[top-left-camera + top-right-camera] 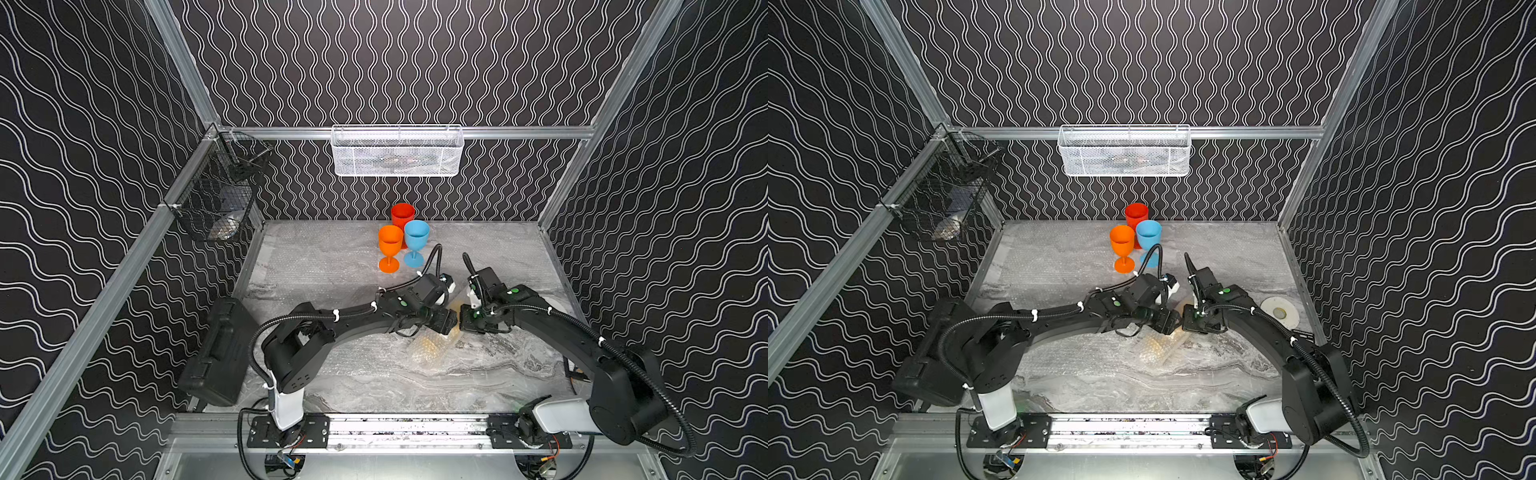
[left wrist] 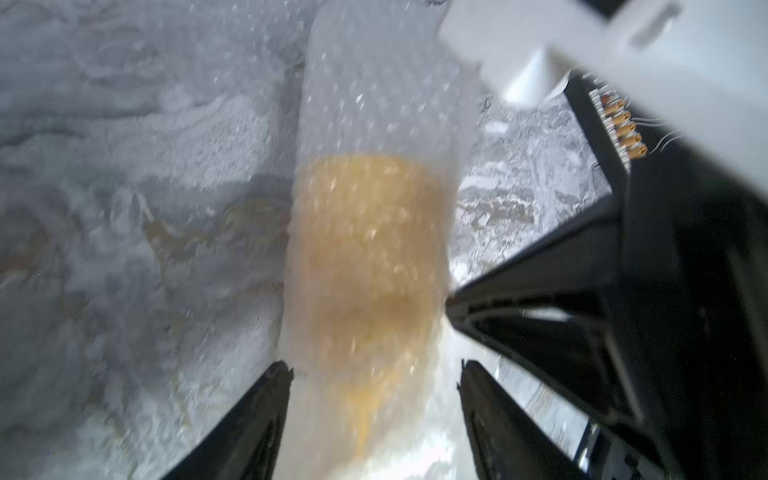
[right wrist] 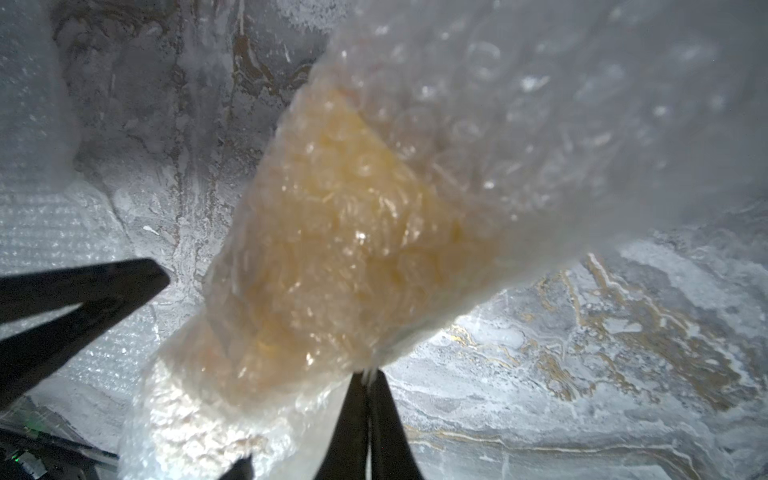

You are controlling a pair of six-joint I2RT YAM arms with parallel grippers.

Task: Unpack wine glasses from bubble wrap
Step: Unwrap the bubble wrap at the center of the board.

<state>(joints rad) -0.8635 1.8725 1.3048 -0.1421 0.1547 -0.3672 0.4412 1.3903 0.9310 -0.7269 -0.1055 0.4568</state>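
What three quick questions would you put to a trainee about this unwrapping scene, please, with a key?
1. True or false: the yellow goblet is already out of its bubble wrap.
2. How many goblets stand unwrapped at the back? A two; B three; C four.
3. Fill in: the ___ gripper's jaws stand open astride the wrapped tube, while the other pinches the wrap.
Key:
1. False; it shows only blurred through the wrap.
2. B: red goblet, orange goblet, light blue goblet.
3. Left; the left gripper is open, the right gripper shut on the wrap's edge.
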